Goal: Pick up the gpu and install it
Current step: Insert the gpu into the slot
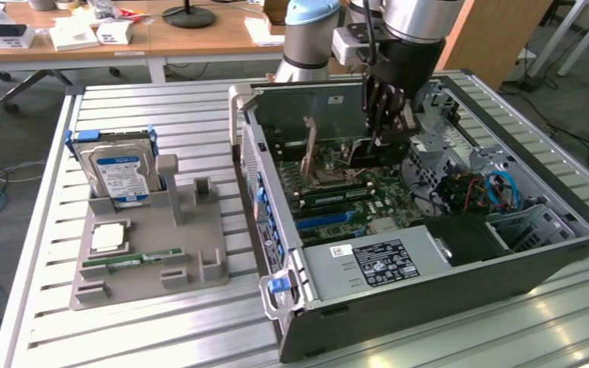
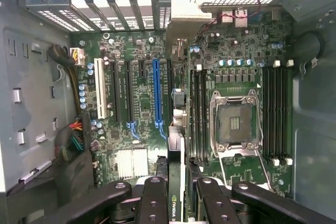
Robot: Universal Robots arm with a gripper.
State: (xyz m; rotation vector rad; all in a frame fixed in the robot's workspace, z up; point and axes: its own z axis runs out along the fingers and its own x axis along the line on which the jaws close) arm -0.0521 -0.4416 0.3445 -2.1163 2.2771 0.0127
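My gripper (image 1: 386, 136) reaches down into the open computer case (image 1: 540, 253) and is shut on the gpu (image 1: 361, 153), a dark card held on edge just above the motherboard (image 1: 376, 203). In the wrist view the gpu (image 2: 176, 129) runs edge-on away from the fingers (image 2: 153, 200), and ends well short of the case's rear slot openings. The card stands beside the long blue slot (image 2: 156, 93), between it and the processor socket (image 2: 234, 124). Whether its lower edge touches a slot is hidden.
A grey holder (image 1: 151, 276) lies on the slatted table at the exterior view's left, carrying a silver hard drive with a blue label (image 1: 119, 172), a memory stick (image 1: 136, 261) and a square chip (image 1: 108, 236). Cables (image 1: 499, 192) and a power supply (image 1: 376, 261) crowd the case.
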